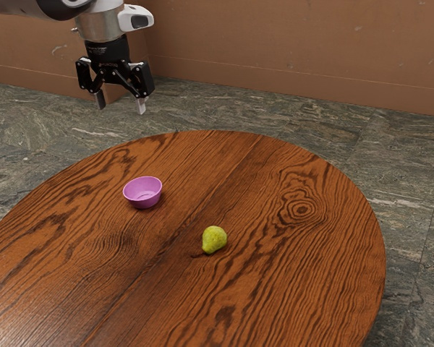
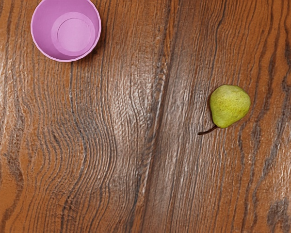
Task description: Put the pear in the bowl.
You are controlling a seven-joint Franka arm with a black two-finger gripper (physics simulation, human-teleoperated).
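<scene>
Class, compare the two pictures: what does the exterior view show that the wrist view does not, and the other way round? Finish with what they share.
Exterior view: the arm with its open gripper, the floor, the brown wall and the curved edge of the table.
Wrist view: a look from above into the bowl.
Both: the purple bowl, empty, and the green pear with its dark stem, apart on the wood-grained table.
</scene>
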